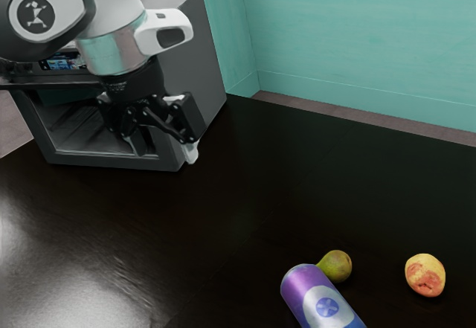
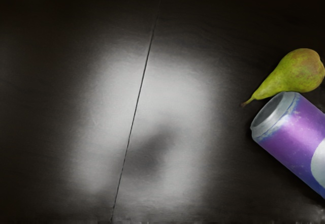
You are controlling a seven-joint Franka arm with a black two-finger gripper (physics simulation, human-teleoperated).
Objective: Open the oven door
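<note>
At the exterior view's upper left, the grey oven (image 1: 201, 53) stands on the table, its dark-framed front (image 1: 111, 161) facing the table. Racks can be made out behind the front's window area, and a dark bar (image 1: 52, 82) runs along its top, partly behind the arm. The black gripper (image 1: 164, 149) hangs before the front's lower part, near the oven's corner. Its two fingers stand apart with nothing gripped between them. Whether they touch the oven, I cannot tell.
On the dark table (image 1: 223, 209), a purple can (image 1: 320, 298) lies beside a green pear (image 1: 337, 266), with a yellow-red fruit (image 1: 425, 274) farther toward the exterior view's right. The wrist view shows the pear (image 2: 297, 71) and can (image 2: 294, 132). Teal walls rise behind the table.
</note>
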